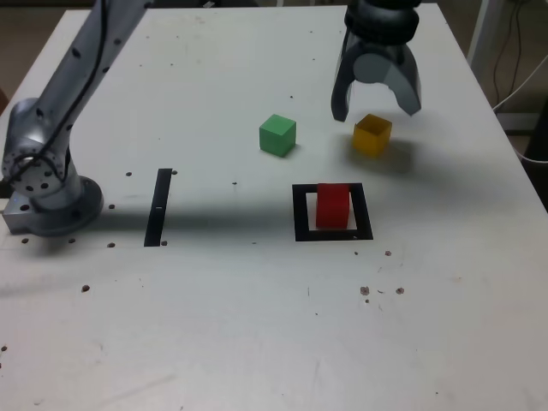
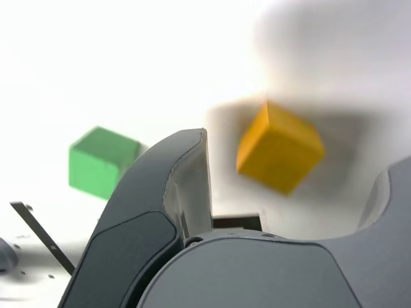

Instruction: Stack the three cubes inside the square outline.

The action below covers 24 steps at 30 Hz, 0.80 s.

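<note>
while the wrist view blurs the yellow cube (image 2: 280, 149) between released jaws and hides the red cube (image 1: 333, 205), the exterior view shows it inside the square outline (image 1: 300, 214), green cube (image 1: 277, 135) apart.

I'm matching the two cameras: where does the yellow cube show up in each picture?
Exterior view: the yellow cube lies on the table just below the open claw, to the exterior view's right of the green cube.
Wrist view: the yellow cube shows blurred between the claw's fingers.
Shared landmark: the green cube.
</note>
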Each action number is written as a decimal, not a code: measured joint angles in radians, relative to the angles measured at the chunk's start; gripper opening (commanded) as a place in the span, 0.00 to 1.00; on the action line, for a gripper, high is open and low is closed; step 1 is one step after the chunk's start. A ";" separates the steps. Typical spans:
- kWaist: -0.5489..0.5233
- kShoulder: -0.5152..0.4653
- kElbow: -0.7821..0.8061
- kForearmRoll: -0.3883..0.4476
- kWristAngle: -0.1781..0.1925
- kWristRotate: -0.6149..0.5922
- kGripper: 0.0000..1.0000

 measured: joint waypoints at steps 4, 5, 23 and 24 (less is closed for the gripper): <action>0.030 0.020 -0.035 0.008 0.009 0.033 0.92; 0.034 0.024 -0.037 0.009 0.011 0.037 0.92; 0.019 0.029 -0.037 0.010 0.020 0.076 0.92; 0.015 0.029 -0.036 0.010 0.021 0.083 0.92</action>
